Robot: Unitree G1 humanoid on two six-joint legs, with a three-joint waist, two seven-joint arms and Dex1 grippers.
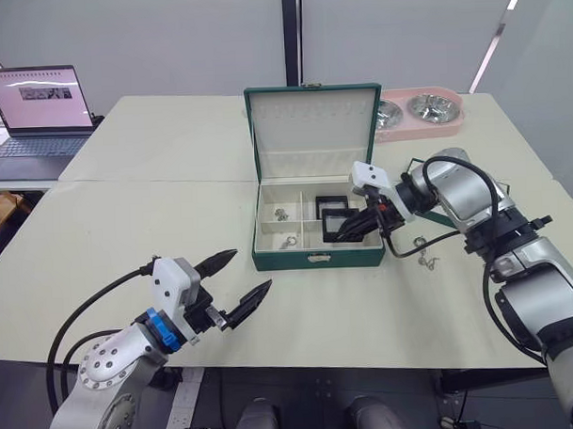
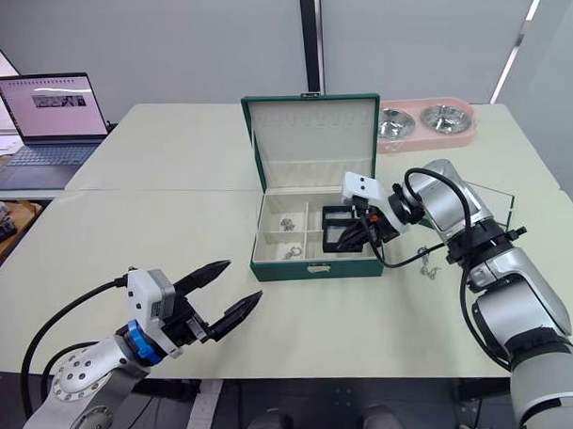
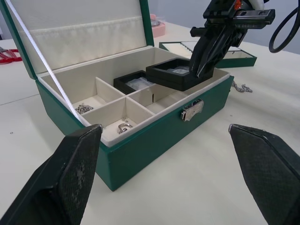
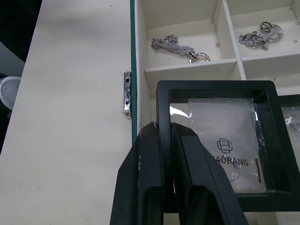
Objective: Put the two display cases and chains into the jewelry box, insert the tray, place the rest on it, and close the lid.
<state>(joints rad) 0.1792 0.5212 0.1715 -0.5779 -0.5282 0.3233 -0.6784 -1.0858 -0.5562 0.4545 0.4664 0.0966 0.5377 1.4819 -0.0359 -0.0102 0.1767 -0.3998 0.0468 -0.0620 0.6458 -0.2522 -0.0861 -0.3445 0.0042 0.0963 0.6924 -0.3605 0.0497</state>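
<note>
Black-framed square display case (image 4: 220,140) pinched in right gripper (image 1: 355,229) over open green jewelry box (image 1: 316,256); left gripper (image 1: 235,287) spread wide, empty.

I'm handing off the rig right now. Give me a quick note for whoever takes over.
Right gripper: shut on the second display case, held over the jewelry box front right compartment.
Left gripper: open, empty, near the table's front edge.
Done: first display case and two chains in the box; lid open.
Left: release the case, insert tray, place last chain, close lid.
</note>
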